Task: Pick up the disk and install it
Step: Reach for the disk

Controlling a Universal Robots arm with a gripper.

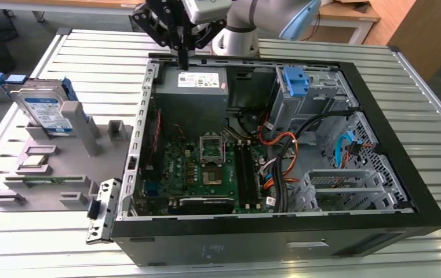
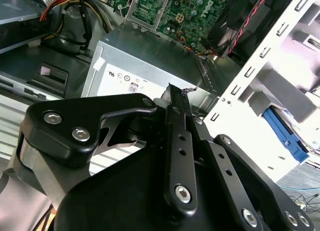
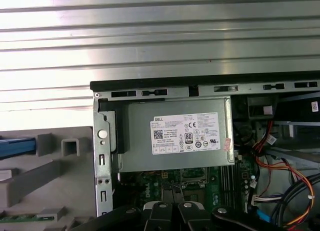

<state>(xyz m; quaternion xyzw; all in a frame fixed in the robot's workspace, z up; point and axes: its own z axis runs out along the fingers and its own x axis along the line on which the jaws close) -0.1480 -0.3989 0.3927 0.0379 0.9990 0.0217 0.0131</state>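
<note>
Exterior view, tool (image 1: 181, 63) closed, disk (image 1: 44, 108) base hidden

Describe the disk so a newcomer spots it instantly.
On the exterior view's left of the open computer case sits a grey parts holder. The disk stands upright at its far end: silver metal, white-and-blue label, blue side rails, taller than the small parts nearby.

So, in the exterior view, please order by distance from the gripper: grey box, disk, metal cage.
1. Grey box, directly below the gripper.
2. Disk, standing outside the case, at the exterior view's left.
3. Metal cage, inside the case, at the exterior view's right.
</note>
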